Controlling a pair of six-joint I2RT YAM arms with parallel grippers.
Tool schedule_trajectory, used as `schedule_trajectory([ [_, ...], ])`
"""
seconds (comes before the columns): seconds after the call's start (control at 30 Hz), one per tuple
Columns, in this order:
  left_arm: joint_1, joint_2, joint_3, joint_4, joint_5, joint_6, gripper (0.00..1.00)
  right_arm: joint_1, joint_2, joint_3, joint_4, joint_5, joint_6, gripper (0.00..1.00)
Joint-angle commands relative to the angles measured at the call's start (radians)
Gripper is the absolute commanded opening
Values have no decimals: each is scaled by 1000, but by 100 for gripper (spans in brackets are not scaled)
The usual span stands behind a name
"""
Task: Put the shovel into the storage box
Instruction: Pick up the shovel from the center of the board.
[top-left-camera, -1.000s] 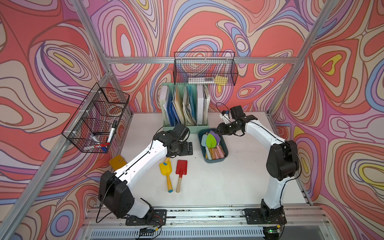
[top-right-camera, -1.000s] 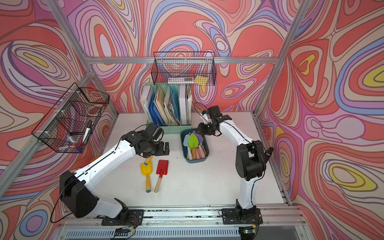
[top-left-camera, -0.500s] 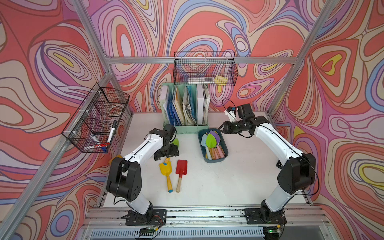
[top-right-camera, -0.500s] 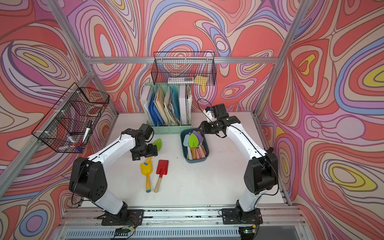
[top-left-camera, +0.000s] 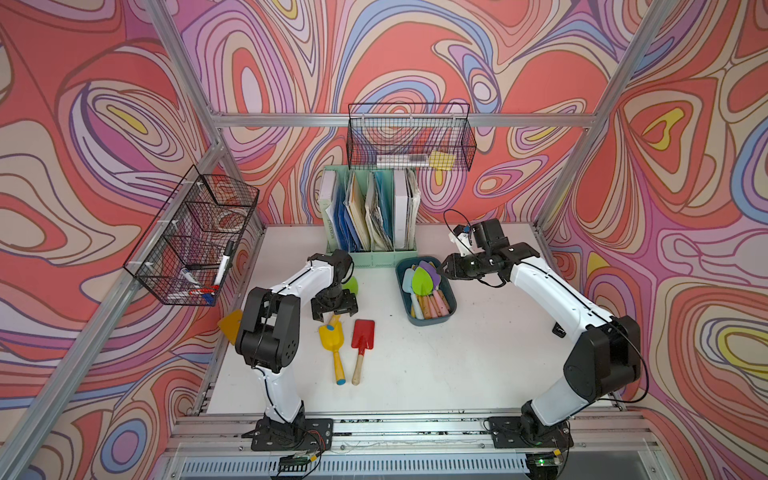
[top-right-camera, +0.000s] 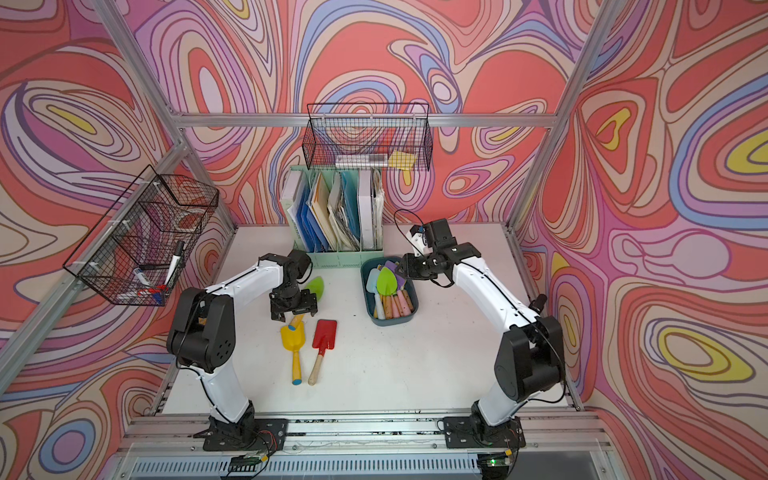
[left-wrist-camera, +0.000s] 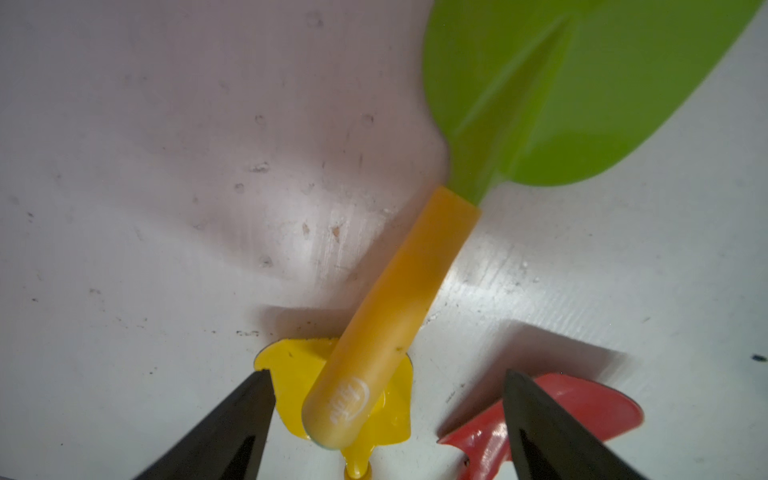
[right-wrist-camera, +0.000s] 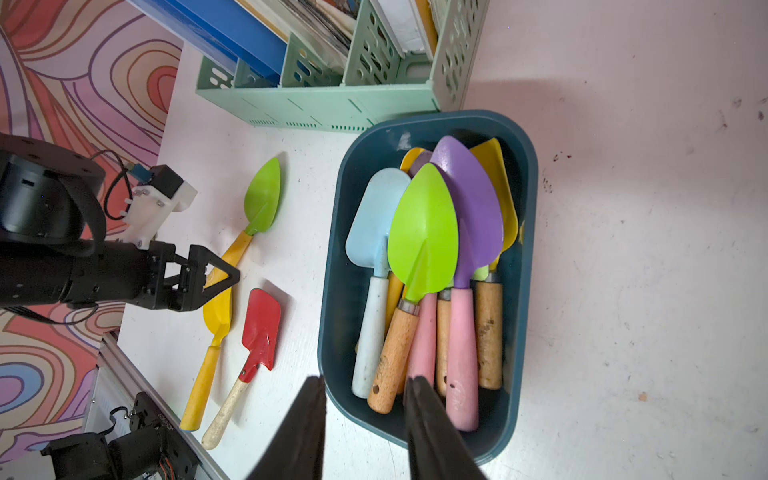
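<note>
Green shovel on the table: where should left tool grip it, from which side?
Take the green shovel by its orange handle, mid-length, from above, left tool jaws across it. Narrow and round there; the blade is wide, and the handle end overlaps the yellow shovel.

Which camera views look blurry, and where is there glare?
Left wrist view: the green leaf-shaped shovel blade is soft, with glare on the white tabletop. Right wrist view: the dark teal plastic storage box is sharp, the right gripper blurred.
</note>
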Motion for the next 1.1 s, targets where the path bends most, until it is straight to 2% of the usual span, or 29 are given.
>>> schedule_trajectory([
  [0.0,21,31,31,4,-1,28,88,7,-38,-28,25,16,17,33],
  [0.6,30,90,39,40,29,62,69,8,-70,-70,45,34,38,31],
  [0.8,30,103,44,51,34,70,66,8,-77,-73,44,40,41,31],
  [1.07,30,127,50,51,27,80,57,8,-83,-76,42,46,44,30],
])
